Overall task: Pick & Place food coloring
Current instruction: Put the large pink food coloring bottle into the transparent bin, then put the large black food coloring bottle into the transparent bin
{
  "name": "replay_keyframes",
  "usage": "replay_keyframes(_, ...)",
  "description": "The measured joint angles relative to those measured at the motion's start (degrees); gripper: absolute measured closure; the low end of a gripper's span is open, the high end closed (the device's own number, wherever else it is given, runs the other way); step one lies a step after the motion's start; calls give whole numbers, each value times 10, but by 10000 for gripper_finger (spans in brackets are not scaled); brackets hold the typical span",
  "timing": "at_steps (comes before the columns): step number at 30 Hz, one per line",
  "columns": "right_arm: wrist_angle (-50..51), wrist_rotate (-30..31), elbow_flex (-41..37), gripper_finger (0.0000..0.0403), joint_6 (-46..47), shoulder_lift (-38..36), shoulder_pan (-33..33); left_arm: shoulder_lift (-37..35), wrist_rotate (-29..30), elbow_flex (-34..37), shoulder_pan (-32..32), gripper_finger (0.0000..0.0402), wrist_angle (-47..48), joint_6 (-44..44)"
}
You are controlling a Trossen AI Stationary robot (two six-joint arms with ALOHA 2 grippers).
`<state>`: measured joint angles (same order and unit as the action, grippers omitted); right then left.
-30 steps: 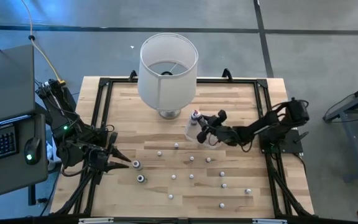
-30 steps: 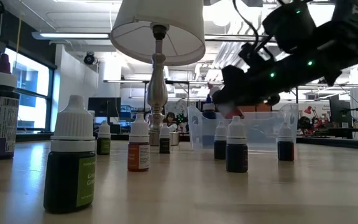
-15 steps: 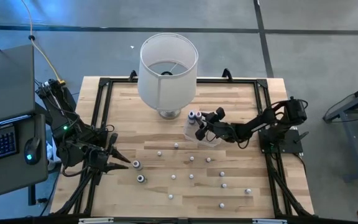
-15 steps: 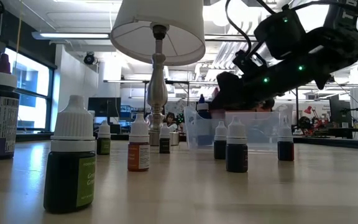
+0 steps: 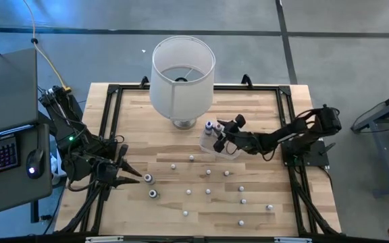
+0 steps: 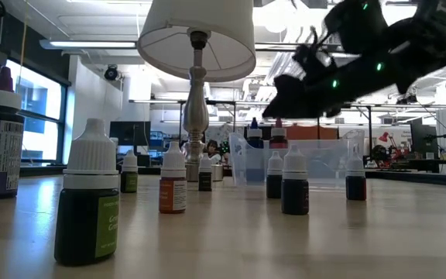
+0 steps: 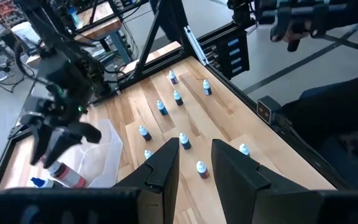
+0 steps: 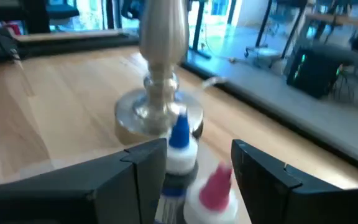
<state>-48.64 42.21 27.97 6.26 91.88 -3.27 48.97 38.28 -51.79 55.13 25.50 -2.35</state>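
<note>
The right gripper (image 5: 220,138) hangs spread and empty above the clear tub (image 5: 208,144) (2 bottles (image 6: 255,133) stand inside). The loose food coloring (image 5: 208,192) dots the table toward 6 o'clock. The left gripper (image 5: 135,175) sits narrow at 9 o'clock.

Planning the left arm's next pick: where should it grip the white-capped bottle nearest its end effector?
Grip that bottle across its cap, coming straight down. It stands upright, apart from its neighbour, so both sides look free. The left end effector is held well above the table, narrowly open.
</note>
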Motion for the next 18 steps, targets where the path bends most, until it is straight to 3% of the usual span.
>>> replay_keyframes(4, -1, 3, 0, 230, -58, -63, -18, 0, 2, 0, 0, 309, 0, 0)
replay_keyframes(9, -8, -145, 30, 230, -42, -105, -49, 0, 11, 0, 0, 309, 4, 22)
replay_keyframes(11, -6, -206, 61, 232, -34, -87, -63, 0, 10, 0, 0, 309, 8, 26)
replay_keyframes(14, -5, -240, 129, 234, -69, -30, -92, 0, 28, 0, 0, 309, 17, 26)
replay_keyframes(18, 27, -277, 241, 233, -81, 72, -115, 0, 135, 0, 0, 309, 37, 69)
